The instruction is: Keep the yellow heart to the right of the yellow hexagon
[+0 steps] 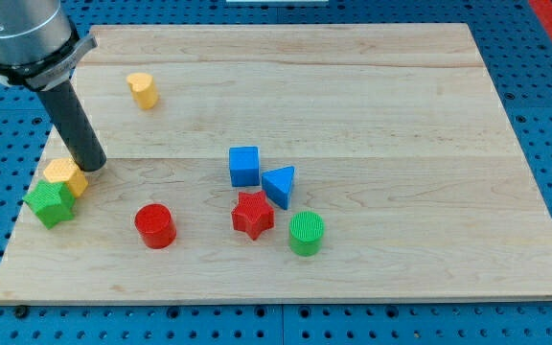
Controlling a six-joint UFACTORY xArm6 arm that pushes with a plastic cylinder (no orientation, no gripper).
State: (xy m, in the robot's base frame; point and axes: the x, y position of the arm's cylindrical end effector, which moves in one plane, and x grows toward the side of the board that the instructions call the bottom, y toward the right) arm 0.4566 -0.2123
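The yellow heart (143,89) lies near the view's top left of the wooden board. The yellow hexagon (66,177) lies at the board's left edge, lower down and left of the heart. It touches a green star (50,202) just below it. My tip (93,166) stands on the board right beside the hexagon's upper right side, touching it or nearly so. The dark rod rises from there toward the view's top left.
A red cylinder (155,226) lies below and right of my tip. A blue cube (244,166), blue triangle (279,185), red star (253,215) and green cylinder (306,233) cluster mid-board. The board's left edge (19,225) runs close by the green star.
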